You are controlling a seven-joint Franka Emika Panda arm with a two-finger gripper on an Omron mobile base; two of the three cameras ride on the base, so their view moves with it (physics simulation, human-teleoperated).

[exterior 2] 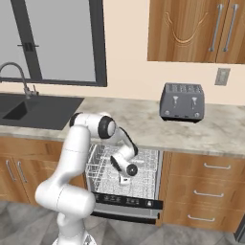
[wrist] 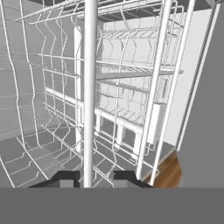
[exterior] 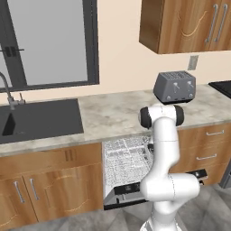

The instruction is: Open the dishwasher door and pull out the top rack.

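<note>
Fingers [wrist: 65, 178] are open around one white wire of the top rack [exterior 2: 143, 165], which passes straight between them in the hand view; I judge the gripper [exterior 2: 125, 181] does not have it held yet. The rack sits inside the open cavity, not yet pulled out. The dishwasher door [exterior 2: 128, 203] lies folded down in front, below the hand.

What worries me is the grip: the wire is thin and smooth, so if I pull with a slight angle it may slide out of the tips. Also the forearm is close over the door, and a low pull could touch its edge.
</note>
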